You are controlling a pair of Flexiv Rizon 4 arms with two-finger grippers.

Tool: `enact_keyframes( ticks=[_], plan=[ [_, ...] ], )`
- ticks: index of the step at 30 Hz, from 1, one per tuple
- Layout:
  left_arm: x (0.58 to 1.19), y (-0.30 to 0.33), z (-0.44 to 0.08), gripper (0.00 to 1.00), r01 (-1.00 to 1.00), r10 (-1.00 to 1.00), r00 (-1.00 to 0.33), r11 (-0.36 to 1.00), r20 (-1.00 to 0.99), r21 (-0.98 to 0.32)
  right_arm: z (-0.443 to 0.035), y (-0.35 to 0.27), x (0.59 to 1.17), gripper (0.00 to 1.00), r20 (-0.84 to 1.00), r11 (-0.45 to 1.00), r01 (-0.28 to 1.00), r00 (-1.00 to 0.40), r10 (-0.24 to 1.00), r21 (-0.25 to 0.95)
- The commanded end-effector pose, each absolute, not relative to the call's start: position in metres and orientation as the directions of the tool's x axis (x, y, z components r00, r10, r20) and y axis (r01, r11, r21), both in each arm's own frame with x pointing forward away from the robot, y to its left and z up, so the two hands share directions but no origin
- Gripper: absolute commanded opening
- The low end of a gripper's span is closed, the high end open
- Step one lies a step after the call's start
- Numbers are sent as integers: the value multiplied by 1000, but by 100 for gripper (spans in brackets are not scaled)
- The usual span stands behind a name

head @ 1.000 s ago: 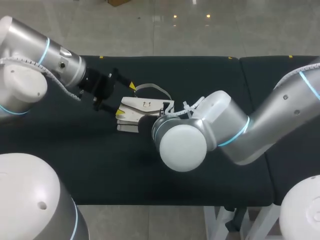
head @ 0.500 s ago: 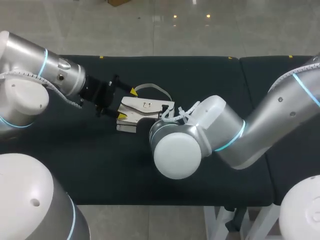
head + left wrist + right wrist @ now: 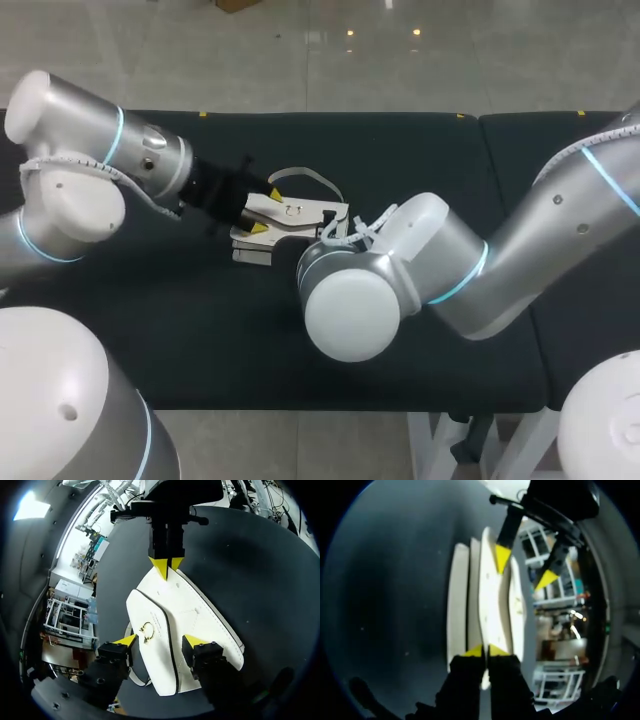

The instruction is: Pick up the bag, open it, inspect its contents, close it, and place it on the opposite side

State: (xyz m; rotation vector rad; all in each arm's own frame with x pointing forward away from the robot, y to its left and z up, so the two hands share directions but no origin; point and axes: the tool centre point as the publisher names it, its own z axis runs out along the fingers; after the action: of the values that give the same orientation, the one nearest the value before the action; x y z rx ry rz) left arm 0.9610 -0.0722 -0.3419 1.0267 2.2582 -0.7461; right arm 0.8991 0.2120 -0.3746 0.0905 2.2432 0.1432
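A white bag [image 3: 297,212] with a gold ring clasp [image 3: 147,628] lies flat on the black table [image 3: 420,150]. Its grey strap [image 3: 305,177] loops behind it. My left gripper [image 3: 265,211] straddles the bag's left end. In the left wrist view, its own yellow tips [image 3: 160,641] stand either side of the flap. The right wrist view shows one left tip on the bag [image 3: 492,600] and the other standing off it, so this gripper [image 3: 525,567] is open. My right gripper [image 3: 485,651] is shut on the bag's opposite edge, its tips [image 3: 166,566] pressed together there. The head view hides it behind my right wrist.
My right arm's bulky wrist [image 3: 355,300] hangs over the table's middle, in front of the bag. A seam at the right [image 3: 482,150] separates a second black tabletop [image 3: 550,140]. Bare black surface lies left of and behind the bag.
My left gripper has slid right onto the bag's left end, and its fingers have drawn closer together. My right arm's wrist shifted slightly left. The bag has stayed put.
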Motion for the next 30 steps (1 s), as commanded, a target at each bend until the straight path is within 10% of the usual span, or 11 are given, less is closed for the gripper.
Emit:
enact_keyframes(
  ticks=[1, 5, 8, 30],
  plan=[
    [971, -77, -352, 47, 783, 473, -560, 569, -680, -250, -380, 211, 897, 0, -830, 990, 5, -544, 123, 143],
    [980, -78, -355, 33, 767, 455, -577, 587, -678, -259, -380, 211, 897, 0, -830, 990, 5, -544, 123, 143],
    [985, -78, -356, 0, 749, 432, -599, 601, -674, -281, -380, 211, 897, 0, -830, 990, 5, -544, 123, 143],
    [1005, -75, -308, 0, 505, 282, -854, 654, -437, -564, -380, 211, 897, 0, -830, 990, 5, -544, 123, 143]
  ],
)
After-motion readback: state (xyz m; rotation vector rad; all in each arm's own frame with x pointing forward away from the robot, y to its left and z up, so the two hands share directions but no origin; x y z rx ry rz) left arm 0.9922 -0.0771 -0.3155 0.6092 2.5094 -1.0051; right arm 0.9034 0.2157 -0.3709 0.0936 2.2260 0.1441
